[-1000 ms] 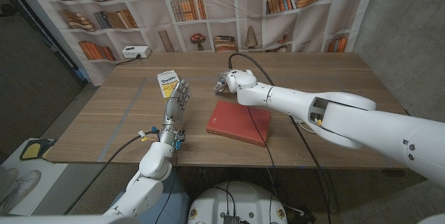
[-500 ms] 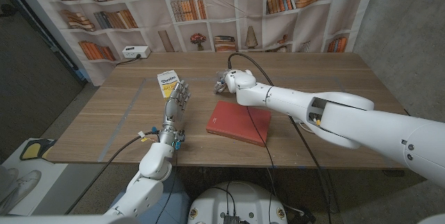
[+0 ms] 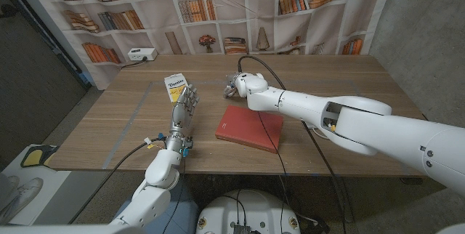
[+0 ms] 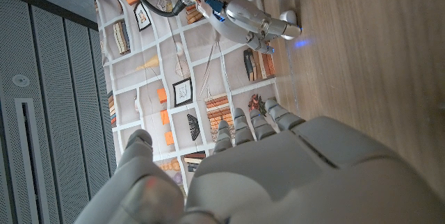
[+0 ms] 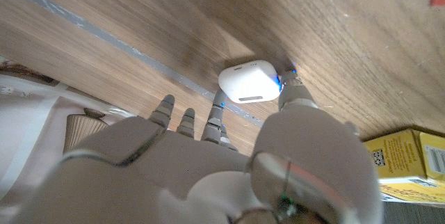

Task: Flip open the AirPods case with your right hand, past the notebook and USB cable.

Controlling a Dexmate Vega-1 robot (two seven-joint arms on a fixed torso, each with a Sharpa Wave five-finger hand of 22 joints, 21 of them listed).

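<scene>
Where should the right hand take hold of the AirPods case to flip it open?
Pinch the AirPods case across its rounded sides, where the right hand sits open with fingertips on either side, coming from above since it lies flat on the table. The lid seam isn't visible.

Bare wooden tabletop (image 3: 363, 89) is seen on the right half. The flat red notebook (image 3: 248, 127) is crossed by a black cable (image 3: 270, 132) beneath the right arm. A yellow carton (image 3: 175, 86) is found just beyond the upright left hand (image 3: 184, 107). Open wood is left between that hand and the notebook.
</scene>
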